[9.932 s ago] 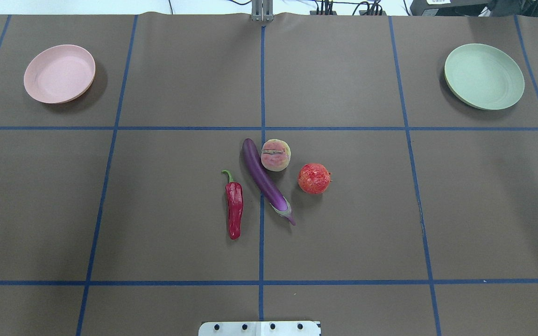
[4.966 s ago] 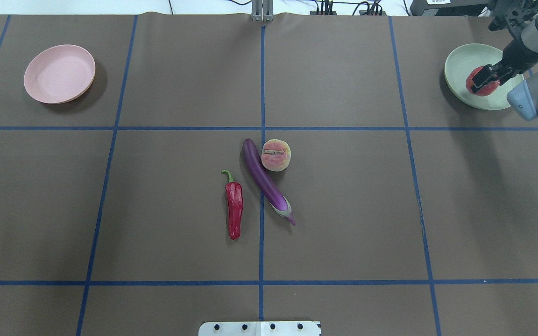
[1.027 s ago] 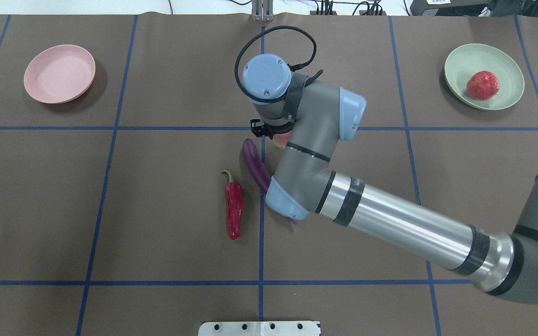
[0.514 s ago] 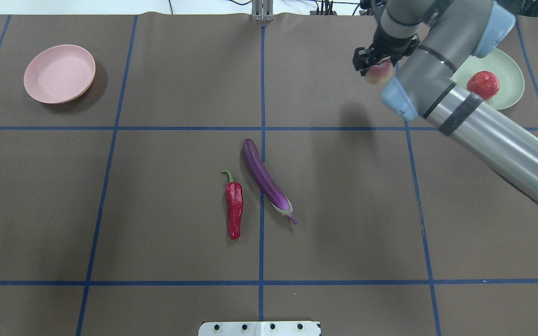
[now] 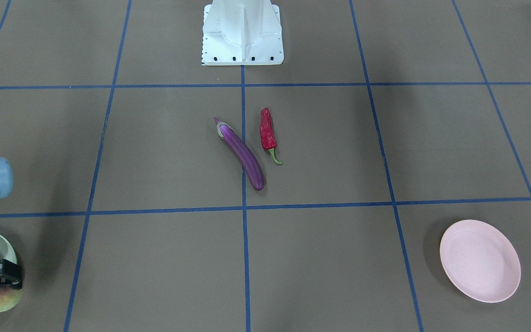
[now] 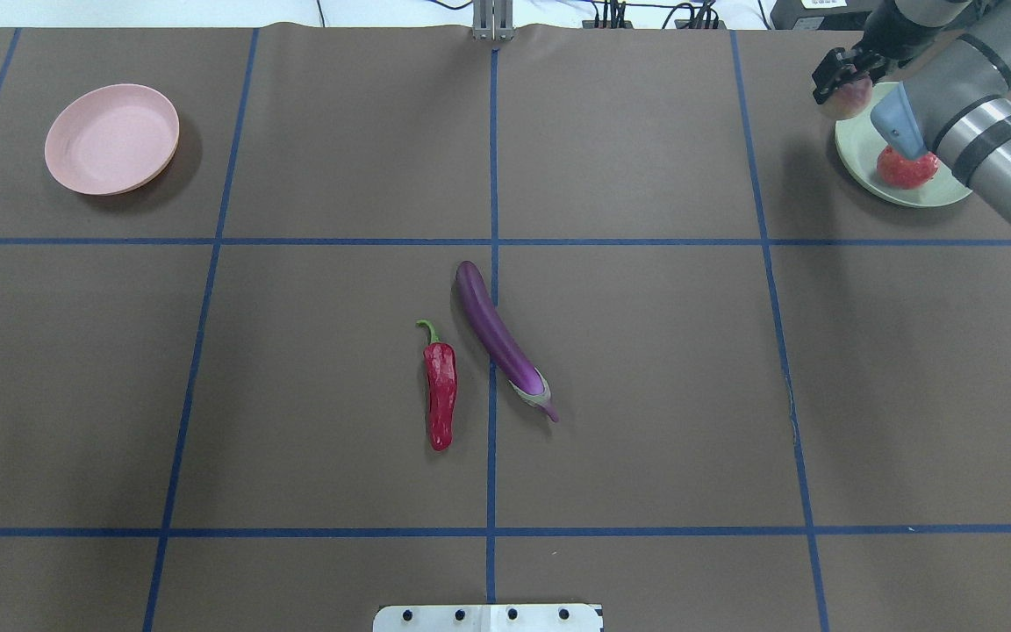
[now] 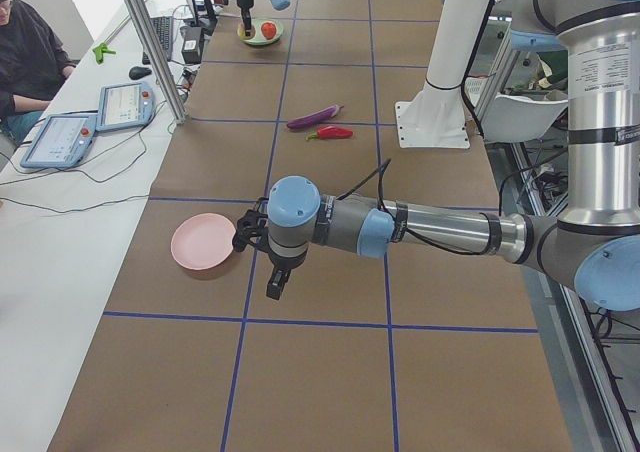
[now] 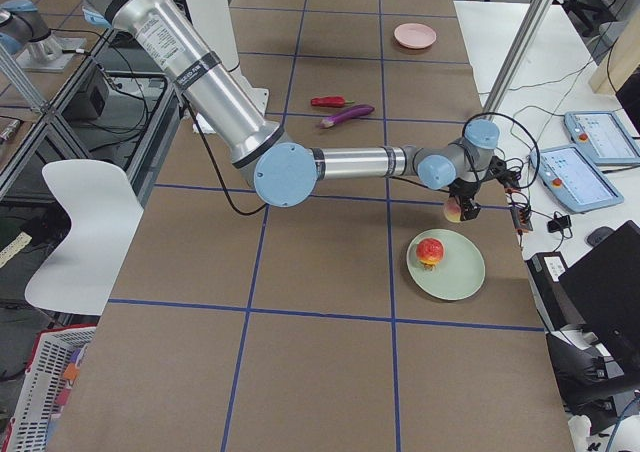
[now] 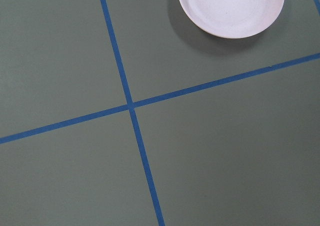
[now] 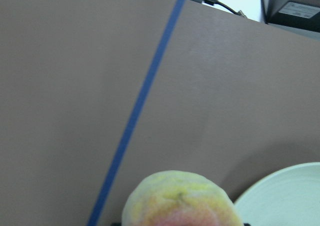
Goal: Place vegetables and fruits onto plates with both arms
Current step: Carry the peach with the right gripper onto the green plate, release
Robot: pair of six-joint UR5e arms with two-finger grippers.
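Brown counter [image 6: 646, 395] holds the green plate [image 6: 856, 160], over whose edge the right end effector [image 6: 843, 81] grips the peach [image 6: 848, 104], likely to lay it beside the pomegranate [image 6: 905, 169].

My matt black right gripper [image 6: 842, 84] is clasping a peach [image 10: 180, 201] that is looking matt. The surface [image 6: 646, 395] is showing matt brown paper crossed with blue tape. The eggplant [image 6: 497, 338] is gleaming smooth and glossy, the chili pepper [image 6: 441, 395] is looking wrinkled, and the pomegranate [image 6: 900, 171] rough. The pink plate [image 6: 111, 139] and green plate [image 6: 853, 149] are looking matt.
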